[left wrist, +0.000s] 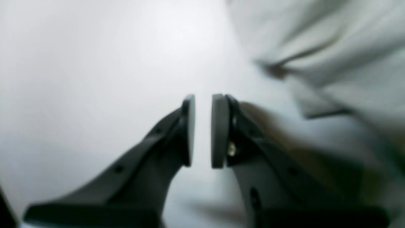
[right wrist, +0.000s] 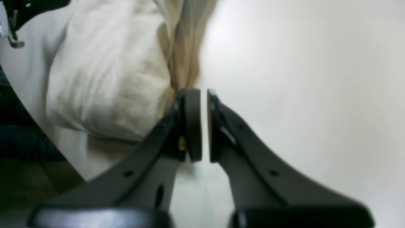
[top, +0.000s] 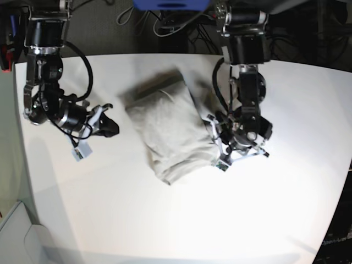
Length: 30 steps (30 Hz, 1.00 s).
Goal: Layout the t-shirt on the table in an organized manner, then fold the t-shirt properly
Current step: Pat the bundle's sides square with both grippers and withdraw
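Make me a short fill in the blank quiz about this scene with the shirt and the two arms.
1. The light grey-beige cotton t-shirt lies bunched on the matte ____ table.
2. In the base view, the left gripper is at the shirt's ____ edge.
3. The number of cloth items in view is ____.

Missing words: white; right; one

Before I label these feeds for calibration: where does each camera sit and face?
Left wrist: on the left arm, facing down its near-closed fingers at table, t-shirt at right.
Right wrist: along the right fingers, t-shirt at left.
Base: overhead, front edge, showing both arms.
All share the t-shirt.
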Available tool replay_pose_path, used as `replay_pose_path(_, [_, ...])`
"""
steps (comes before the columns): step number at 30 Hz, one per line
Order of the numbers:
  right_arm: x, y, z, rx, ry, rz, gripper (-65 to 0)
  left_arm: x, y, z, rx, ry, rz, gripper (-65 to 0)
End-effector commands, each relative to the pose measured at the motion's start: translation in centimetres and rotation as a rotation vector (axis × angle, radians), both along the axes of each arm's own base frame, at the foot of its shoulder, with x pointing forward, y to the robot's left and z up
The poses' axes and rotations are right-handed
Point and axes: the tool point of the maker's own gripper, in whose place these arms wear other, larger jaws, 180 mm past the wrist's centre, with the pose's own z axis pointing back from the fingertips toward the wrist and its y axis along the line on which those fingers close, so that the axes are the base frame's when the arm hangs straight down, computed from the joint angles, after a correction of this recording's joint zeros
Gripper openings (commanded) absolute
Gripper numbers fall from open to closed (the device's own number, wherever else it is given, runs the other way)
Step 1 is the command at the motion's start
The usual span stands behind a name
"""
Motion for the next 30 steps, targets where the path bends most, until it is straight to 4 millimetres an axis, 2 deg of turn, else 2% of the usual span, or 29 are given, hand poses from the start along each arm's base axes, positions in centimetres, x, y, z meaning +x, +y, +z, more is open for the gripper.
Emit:
replay_pose_path(1, [0.5, -0.1, 1.2, 0.017, -0.044, -0.001, -62.1, 1.2, -0.9, 1.2, -0.042, -0.043, -0.003, -56.5])
replay_pose_path(3, [0.0, 0.4, 0.7, 0.018, -0.029, 0.014, -62.1, 1.2, -1.8, 1.1, -0.097, -0.044, -0.010, -56.5])
replay_pose_path(7, [-1.8, 3.3, -0.6, 0.022, 0.009, 0.106, -62.1, 2.5, -3.9, 1.8, -0.213, -0.076, -0.028, -56.5])
replay_pose_path(11, [-3.3, 6.0, -0.6, 0.043, 0.013, 0.169, -62.2, 3.1, -5.8, 1.5, -0.326, -0.076, -0.038, -56.5])
replay_pose_path(15, [-4.2, 7.3, -0.2, 0.066, 0.002, 0.179, -62.1, 3.3, -7.3, 1.0, -0.420, -0.092, -0.042, -56.5])
replay_pose_path(21, [-5.0, 7.1, -0.3, 0.055, 0.009, 0.187, -62.1, 3.9, -7.6, 1.8, -0.444, -0.129, -0.044, -56.5])
replay_pose_path(25, [-5.1, 6.4, -0.4, 0.038, 0.008, 0.184, -62.1, 4.9, -7.2, 3.9, -0.444, -0.187, -0.046, -56.5])
replay_pose_path(30, [-5.2, 5.8, 1.2, 0.001, -0.050, 0.205, -62.3, 5.9, -6.2, 7.2, -0.430, -0.291, -0.042, -56.2])
